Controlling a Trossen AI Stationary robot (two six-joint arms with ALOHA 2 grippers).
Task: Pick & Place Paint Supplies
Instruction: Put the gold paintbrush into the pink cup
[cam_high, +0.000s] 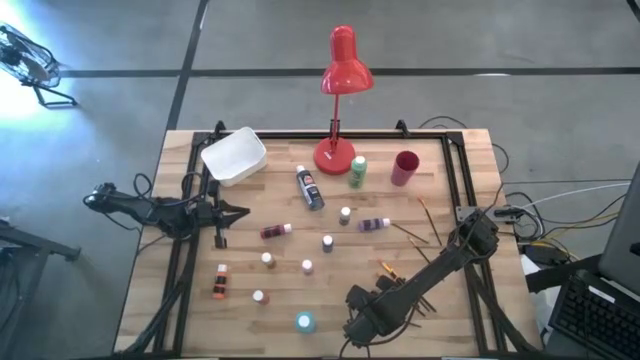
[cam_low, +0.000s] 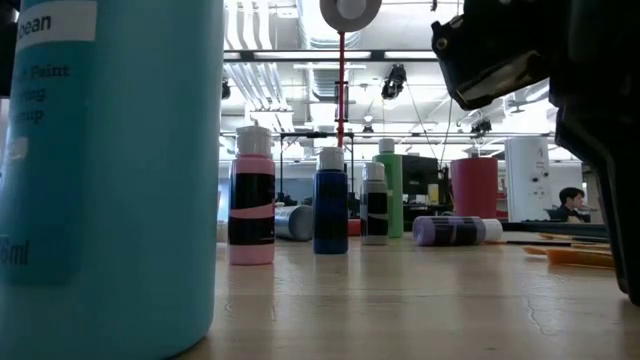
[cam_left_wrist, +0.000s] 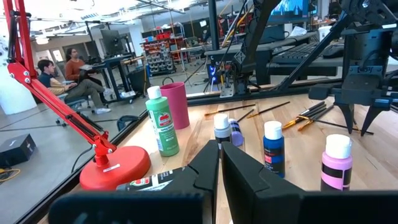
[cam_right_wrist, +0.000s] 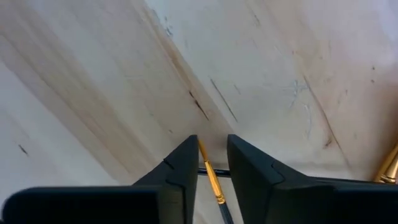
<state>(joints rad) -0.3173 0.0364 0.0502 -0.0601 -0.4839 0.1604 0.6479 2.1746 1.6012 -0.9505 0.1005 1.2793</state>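
Small paint bottles stand and lie across the wooden table: a teal one near the front edge, a purple one on its side, a green one by the lamp. Thin paintbrushes lie at the right. My right gripper points down near the front edge. Its fingers stand a narrow gap apart on either side of a paintbrush's gold ferrule, which lies flat on the wood. My left gripper waits level at the table's left, shut and empty. My right gripper comes from above, pointing down, with one finger on each side of the paintbrush's gold ferrule and its fingers set across the brush. The ferrule lies about midway between the fingers. Neither finger touches it. The brush lies on the table.
A red desk lamp stands at the far edge, with a red cup to its right and a white tub at the far left. An orange-bristled brush lies just beyond my right gripper. Black frame rails run along the table's sides.
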